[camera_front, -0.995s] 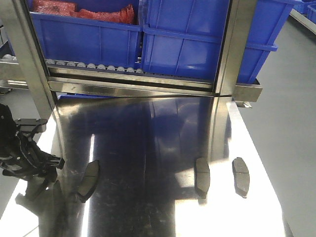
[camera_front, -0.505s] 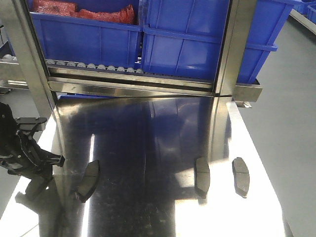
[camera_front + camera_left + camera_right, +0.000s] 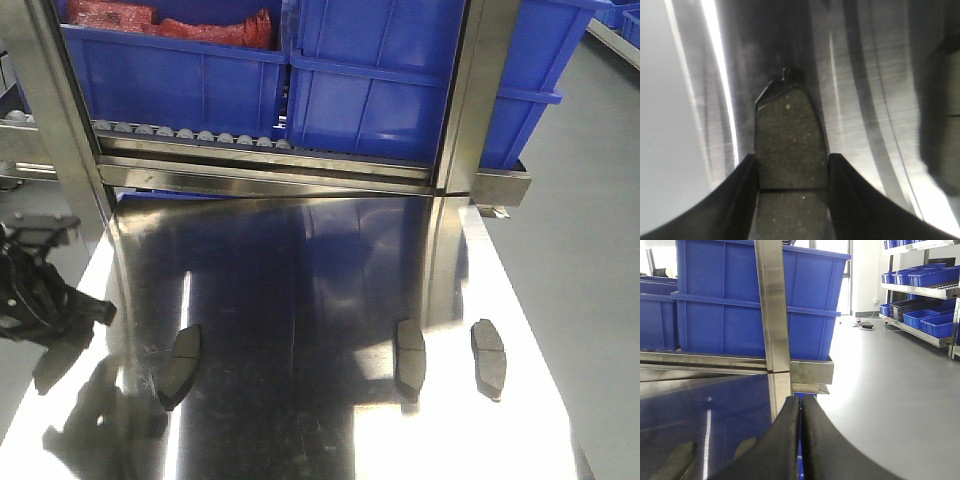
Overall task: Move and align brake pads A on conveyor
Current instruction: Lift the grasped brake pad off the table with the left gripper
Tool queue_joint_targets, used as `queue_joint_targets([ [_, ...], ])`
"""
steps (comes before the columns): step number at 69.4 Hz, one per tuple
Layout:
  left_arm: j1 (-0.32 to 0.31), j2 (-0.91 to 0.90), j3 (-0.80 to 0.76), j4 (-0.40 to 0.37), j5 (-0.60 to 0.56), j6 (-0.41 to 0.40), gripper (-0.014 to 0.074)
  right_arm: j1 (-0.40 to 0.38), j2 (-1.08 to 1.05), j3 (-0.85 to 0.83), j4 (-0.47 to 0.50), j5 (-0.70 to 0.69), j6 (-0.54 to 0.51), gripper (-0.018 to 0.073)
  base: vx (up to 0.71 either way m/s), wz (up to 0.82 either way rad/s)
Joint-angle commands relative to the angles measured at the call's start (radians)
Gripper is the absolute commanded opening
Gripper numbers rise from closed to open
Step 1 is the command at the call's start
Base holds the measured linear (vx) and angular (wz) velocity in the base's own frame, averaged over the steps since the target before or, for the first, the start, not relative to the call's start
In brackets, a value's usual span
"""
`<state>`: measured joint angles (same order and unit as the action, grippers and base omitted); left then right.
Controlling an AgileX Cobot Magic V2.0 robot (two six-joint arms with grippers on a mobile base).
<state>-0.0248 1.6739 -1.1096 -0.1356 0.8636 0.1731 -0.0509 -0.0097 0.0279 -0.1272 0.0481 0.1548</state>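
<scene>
Shiny steel table, streaked with light. Far behind, blue bins on a roller rack. Grey floor off to the right. At the left edge, left claw, squeezing a held pad from both sides, clear only in the left wrist view. Flat on the table, left pad, then middle pad and right pad close together. Right claw pinched closed on nothing, seen only in its own view, along with far shelves of more bins.
</scene>
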Motion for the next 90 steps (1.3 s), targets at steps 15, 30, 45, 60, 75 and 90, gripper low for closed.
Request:
queue_joint_targets([
  [15,-0.005,-0.378,0.103,-0.025,-0.081,0.000,-0.0006,-0.008,-0.012,0.012,-0.007,-0.078,-0.005,-0.0011,0.00,0.00],
  [30,-0.005,-0.707,0.308,-0.025,-0.169,0.003,-0.0006,-0.008,-0.012,0.012,-0.007,-0.078,-0.005,-0.0011,0.00,0.00],
  [45,-0.005,-1.027,0.430,-0.025,-0.210,0.001,-0.0006,-0.008,-0.012,0.012,-0.007,-0.078,-0.005,-0.0011,0.00,0.00],
  [60,-0.005,-1.135,0.450,-0.025,-0.181,-0.038,-0.0006,-0.008,-0.013,0.012,-0.007,-0.078,-0.005,-0.0011,0.00,0.00],
  [75,-0.005,-1.132,0.448,-0.025,-0.168,-0.038,-0.0006,-0.008,-0.013,0.012,-0.007,-0.078,-0.005,-0.0011,0.00,0.00],
  [90,-0.005,-1.132,0.448,-0.025,-0.168,-0.038,-0.0006,-0.008,-0.013,0.012,-0.007,-0.078,-0.005,-0.0011,0.00,0.00],
])
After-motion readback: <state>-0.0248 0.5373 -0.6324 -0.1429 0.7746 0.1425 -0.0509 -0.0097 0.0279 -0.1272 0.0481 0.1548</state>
